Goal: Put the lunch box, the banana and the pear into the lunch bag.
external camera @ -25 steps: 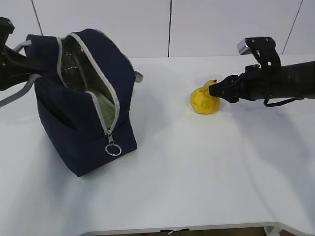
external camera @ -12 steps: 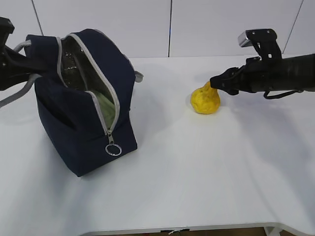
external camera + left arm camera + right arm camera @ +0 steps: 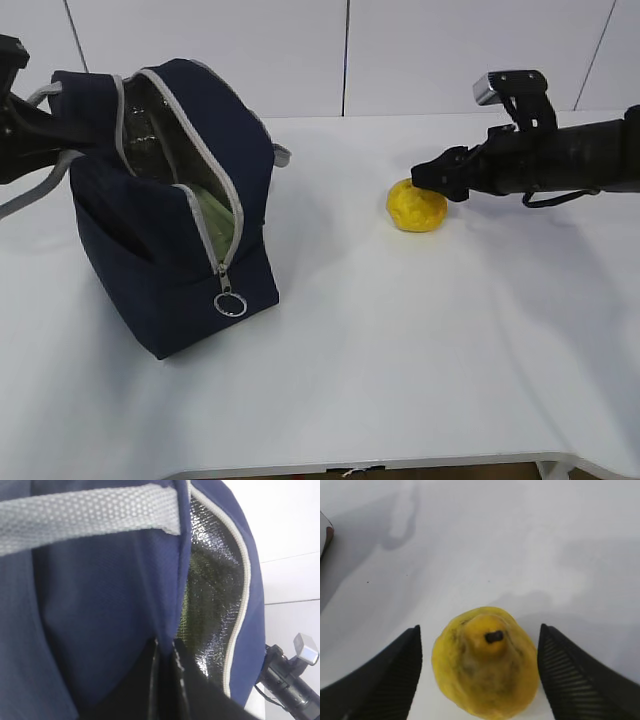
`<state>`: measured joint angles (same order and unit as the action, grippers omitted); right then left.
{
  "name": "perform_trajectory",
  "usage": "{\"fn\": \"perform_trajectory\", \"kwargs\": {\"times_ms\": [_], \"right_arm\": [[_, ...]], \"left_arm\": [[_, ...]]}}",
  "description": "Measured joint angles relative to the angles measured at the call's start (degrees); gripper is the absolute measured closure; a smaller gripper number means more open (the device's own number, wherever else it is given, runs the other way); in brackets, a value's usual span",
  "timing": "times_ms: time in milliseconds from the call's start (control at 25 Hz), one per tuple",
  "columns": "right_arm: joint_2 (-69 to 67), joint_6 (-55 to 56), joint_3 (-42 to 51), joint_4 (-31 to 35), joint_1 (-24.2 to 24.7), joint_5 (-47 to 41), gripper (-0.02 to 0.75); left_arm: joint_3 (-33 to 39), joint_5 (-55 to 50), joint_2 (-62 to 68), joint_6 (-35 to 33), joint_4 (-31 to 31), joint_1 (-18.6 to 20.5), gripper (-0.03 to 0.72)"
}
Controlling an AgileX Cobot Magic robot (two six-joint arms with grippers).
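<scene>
The navy lunch bag (image 3: 160, 210) stands at the left with its zipper open and its silver lining showing. A pale green lunch box (image 3: 214, 218) shows inside the opening. My left gripper (image 3: 167, 680) is shut on the bag's fabric rim (image 3: 175, 605) beside a grey strap (image 3: 90, 512). The yellow pear (image 3: 416, 208) sits upright on the table, right of centre. My right gripper (image 3: 432, 178) hangs just over it. In the right wrist view the pear (image 3: 485, 675) lies between the spread fingers (image 3: 395, 675) of the open right gripper (image 3: 479, 628), with a gap on each side. The banana is out of view.
The white table (image 3: 400, 350) stretches between bag and pear. The zipper's metal ring pull (image 3: 230, 303) hangs at the bag's front corner. A white wall rises behind the table. The right arm (image 3: 290, 680) shows past the bag in the left wrist view.
My right gripper moved left and a little up, over the pear's top, and its jaws spread wider. The pear, the bag and the left arm stayed put.
</scene>
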<state>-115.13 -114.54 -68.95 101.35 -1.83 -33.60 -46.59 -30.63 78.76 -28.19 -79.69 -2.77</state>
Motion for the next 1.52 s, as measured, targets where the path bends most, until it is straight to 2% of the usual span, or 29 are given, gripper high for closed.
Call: {"fn": "perform_trajectory", "kwargs": {"times_ms": [920,1280,1520], "right_arm": [[-3.8,1.2,-3.8,0.0,0.0,-0.9,0.153],[-3.8,1.2,-3.8,0.0,0.0,-1.0,0.227],[-3.8,1.2,-3.8,0.0,0.0,-1.0,0.238]], "left_arm": [[0.0,0.6,0.0,-0.3,0.0,0.0,0.701],[0.0,0.6,0.0,-0.4,0.0,0.0,0.701],[0.0,0.7,0.0,-0.4,0.0,0.0,0.701]]}}
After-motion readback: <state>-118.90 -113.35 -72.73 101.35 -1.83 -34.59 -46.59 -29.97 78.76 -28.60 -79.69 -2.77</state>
